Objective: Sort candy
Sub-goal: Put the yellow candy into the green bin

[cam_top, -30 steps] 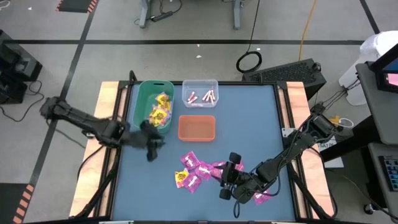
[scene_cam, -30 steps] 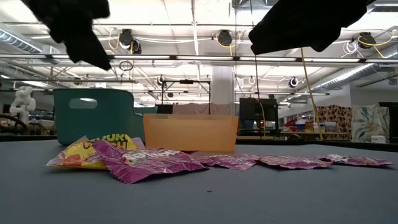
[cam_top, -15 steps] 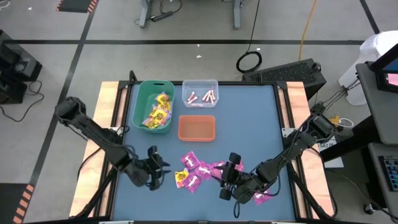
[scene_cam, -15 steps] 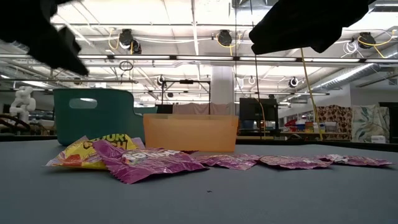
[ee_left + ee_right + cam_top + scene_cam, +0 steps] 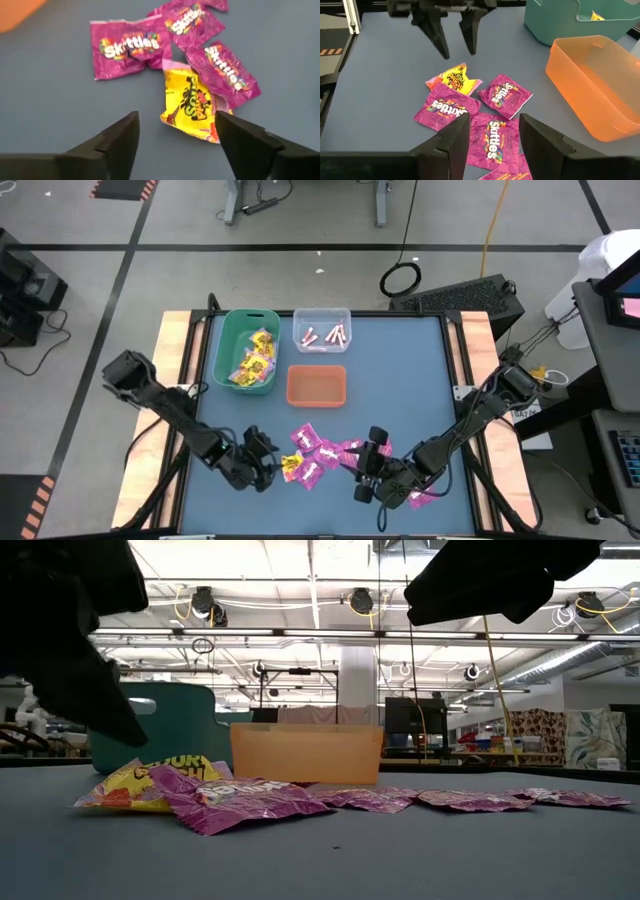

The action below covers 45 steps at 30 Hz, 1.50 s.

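Loose candy lies near the table's front: one yellow packet (image 5: 192,102) (image 5: 291,466) among several magenta packets (image 5: 131,47) (image 5: 305,438). My left gripper (image 5: 177,132) (image 5: 270,467) is open just left of the yellow packet, slanting down at it, its fingers apart from it. My right gripper (image 5: 492,137) (image 5: 358,468) hangs open over the right part of the heap, with a magenta packet (image 5: 492,132) flat on the table below its fingers.
At the back stand a green bin (image 5: 225,355) with yellow packets, a clear bin (image 5: 322,317) with pink-white sticks, and an orange bin (image 5: 317,400). More magenta packets (image 5: 420,498) lie under the right arm. There is bare blue table (image 5: 420,380) at the right.
My left gripper has swung from beside the green bin toward the table's near edge and down, and now stands low, next to the yellow packet. The right arm and the candy have kept still.
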Tool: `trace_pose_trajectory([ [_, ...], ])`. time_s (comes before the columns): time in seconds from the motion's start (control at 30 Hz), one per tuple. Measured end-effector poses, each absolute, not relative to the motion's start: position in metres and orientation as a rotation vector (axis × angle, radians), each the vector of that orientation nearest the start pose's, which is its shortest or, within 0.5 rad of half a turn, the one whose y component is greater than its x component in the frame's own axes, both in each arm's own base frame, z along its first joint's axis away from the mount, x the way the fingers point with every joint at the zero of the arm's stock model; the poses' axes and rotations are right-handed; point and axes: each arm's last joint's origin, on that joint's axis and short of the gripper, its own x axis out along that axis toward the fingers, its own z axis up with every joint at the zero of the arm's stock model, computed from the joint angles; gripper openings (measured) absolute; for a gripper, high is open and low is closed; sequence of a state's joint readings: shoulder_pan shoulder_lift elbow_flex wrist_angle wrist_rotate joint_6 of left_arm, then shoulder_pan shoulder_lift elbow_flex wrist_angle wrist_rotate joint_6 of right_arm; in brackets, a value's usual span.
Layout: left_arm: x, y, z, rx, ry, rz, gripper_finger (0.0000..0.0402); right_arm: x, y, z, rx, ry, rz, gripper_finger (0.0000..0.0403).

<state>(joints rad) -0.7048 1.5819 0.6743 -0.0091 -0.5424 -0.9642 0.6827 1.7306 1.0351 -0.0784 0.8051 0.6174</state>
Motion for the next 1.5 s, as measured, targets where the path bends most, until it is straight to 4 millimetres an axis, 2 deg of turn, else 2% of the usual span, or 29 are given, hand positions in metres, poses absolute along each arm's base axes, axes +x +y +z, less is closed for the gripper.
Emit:
trace_pose_trajectory([
  [0.17, 0.226, -0.171, 0.126, -0.407, 0.728, 0.224, 0.0287, 0.286, 0.205, 0.192, 0.076, 0.502, -0.281, 0.0162],
  [0.57, 0.232, -0.176, 0.109, -0.425, 0.747, 0.198, 0.0281, 0.286, 0.205, 0.192, 0.076, 0.502, -0.281, 0.0162],
  [0.7, 0.234, -0.176, 0.107, -0.406, 0.737, 0.19, 0.0237, 0.286, 0.205, 0.192, 0.076, 0.502, -0.281, 0.0162],
  [1.03, 0.236, -0.177, 0.109, -0.324, 0.701, 0.162, 0.004, 0.286, 0.205, 0.192, 0.075, 0.502, -0.281, 0.0162],
  [1.1, 0.237, -0.177, 0.113, -0.322, 0.684, 0.149, 0.0012, 0.286, 0.205, 0.192, 0.075, 0.502, -0.281, 0.0162],
  [1.23, 0.236, -0.176, 0.125, -0.308, 0.645, 0.145, 0.0011, 0.286, 0.205, 0.192, 0.075, 0.502, -0.281, 0.0162],
  [1.5, 0.23, -0.167, 0.176, -0.233, 0.448, 0.152, 0.0004, 0.286, 0.205, 0.192, 0.074, 0.503, -0.282, 0.0162],
])
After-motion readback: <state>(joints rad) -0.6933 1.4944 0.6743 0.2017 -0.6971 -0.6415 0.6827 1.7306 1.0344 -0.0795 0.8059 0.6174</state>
